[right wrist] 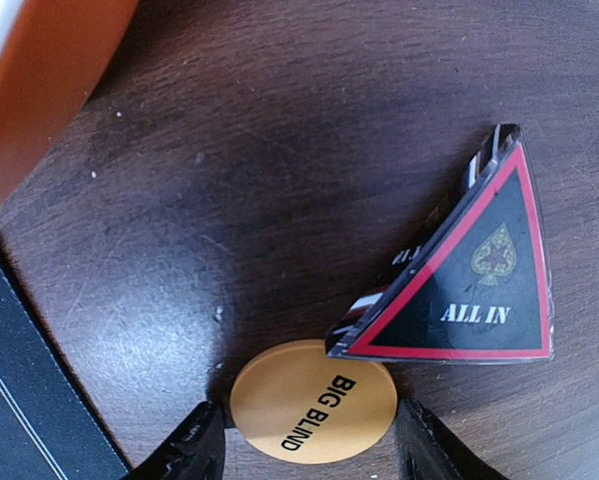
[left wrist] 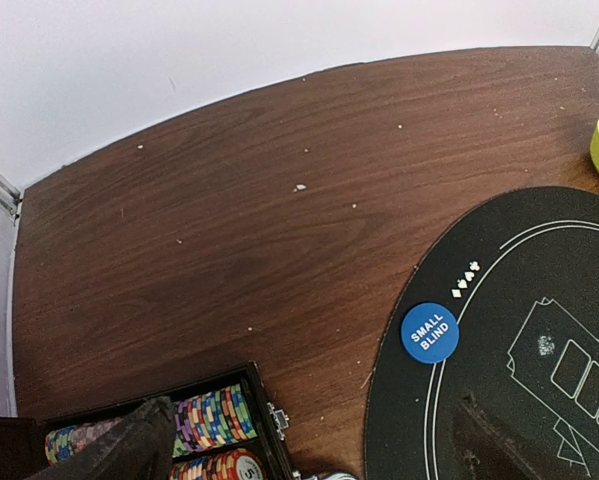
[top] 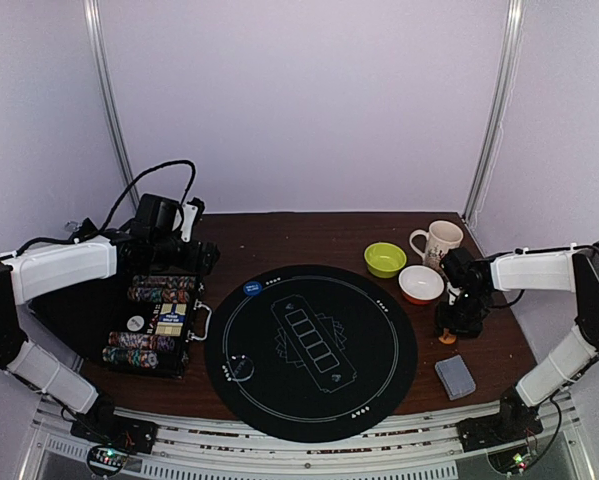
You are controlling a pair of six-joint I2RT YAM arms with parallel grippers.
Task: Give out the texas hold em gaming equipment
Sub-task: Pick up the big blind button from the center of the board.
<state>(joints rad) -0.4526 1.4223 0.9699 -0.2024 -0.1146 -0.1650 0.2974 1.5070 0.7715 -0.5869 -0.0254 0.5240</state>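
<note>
Orange round "BIG BLIND" disc (right wrist: 312,402) flat on brown wooden table (right wrist: 279,150), just beside black-and-red "ALL IN" triangle (right wrist: 469,290). Centred between spread, empty fingers of right gripper (right wrist: 314,450). Left gripper (top: 167,232) well apart, fully open.

Right gripper (right wrist: 312,445) low, fingers apart — left gripper (top: 169,238) higher, fully open.

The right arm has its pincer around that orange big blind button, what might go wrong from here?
Two risks. The black-and-red ALL IN triangle sits right at the edge of the flat orange BIG BLIND disc, so the right pincer may drag it along when it lifts. The disc also lies thin and flat on the dark wooden table, so the fingertips could slip off its rim.
</note>
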